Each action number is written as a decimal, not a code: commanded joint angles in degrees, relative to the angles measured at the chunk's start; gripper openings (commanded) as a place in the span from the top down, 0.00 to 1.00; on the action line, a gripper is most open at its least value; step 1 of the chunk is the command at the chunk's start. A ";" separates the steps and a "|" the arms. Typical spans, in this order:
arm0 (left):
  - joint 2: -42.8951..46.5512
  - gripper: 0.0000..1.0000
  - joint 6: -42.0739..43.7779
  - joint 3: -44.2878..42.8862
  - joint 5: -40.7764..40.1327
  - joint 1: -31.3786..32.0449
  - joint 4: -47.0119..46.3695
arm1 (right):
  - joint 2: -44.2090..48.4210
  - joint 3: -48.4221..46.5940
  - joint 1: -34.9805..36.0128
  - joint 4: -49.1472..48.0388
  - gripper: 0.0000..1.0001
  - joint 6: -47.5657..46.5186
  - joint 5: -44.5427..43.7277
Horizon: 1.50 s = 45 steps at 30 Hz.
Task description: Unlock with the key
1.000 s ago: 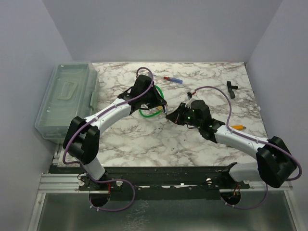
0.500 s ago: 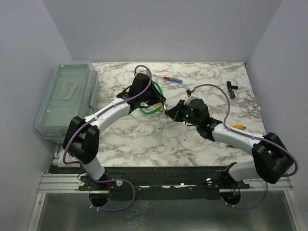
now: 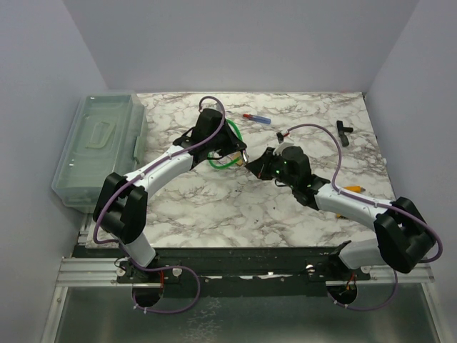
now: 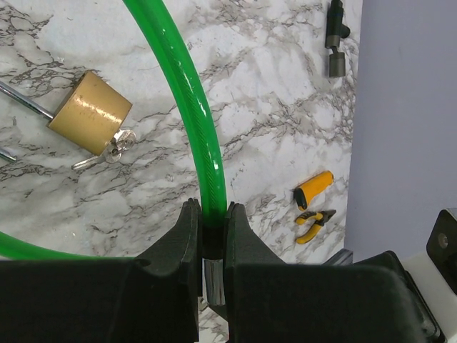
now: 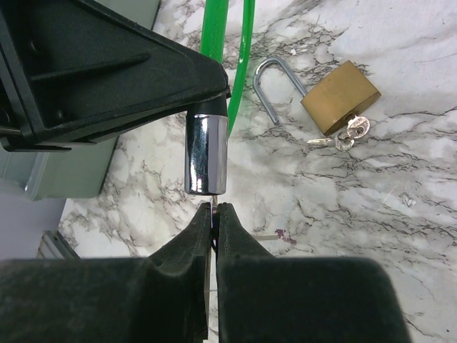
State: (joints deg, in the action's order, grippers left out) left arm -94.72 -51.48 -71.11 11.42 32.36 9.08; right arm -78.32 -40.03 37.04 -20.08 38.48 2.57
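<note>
Marble-pattern bench (image 3: 214, 207). Lying on it: brass padlock (image 5: 340, 96), shackle open, small keys at its base; red-blue marker (image 3: 257, 118); black fitting (image 3: 344, 131); orange-handled pliers (image 4: 308, 216); clear lidded box (image 3: 100, 146) at left edge.

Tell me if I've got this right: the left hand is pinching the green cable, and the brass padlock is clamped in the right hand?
Not quite. The left hand does pinch the green cable, but the brass padlock lies loose on the marble table, clear of the right hand, as the right wrist view shows.

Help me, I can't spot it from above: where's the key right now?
In the right wrist view, the key is a sliver pinched in the right gripper, just below the cable's chrome tip.
</note>
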 commanded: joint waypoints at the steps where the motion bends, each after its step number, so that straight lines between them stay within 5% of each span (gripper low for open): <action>1: 1.92 1.00 0.07 1.50 6.59 2.09 5.16 | 2.74 -1.58 -1.22 -7.39 0.98 -0.52 -2.92; 21: 7.32 1.00 0.30 5.20 13.15 2.09 -5.45 | 3.60 -2.62 -2.36 -11.60 1.00 2.71 0.18; 45: 13.31 1.00 -0.15 9.83 19.71 2.10 -18.07 | 4.38 -0.73 -12.01 -30.41 1.00 15.26 19.85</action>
State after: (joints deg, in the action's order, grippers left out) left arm -83.20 -50.92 -63.51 17.28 31.59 -11.86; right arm -74.56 -39.03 27.44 -35.97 50.26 24.23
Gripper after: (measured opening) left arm 0.101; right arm 0.012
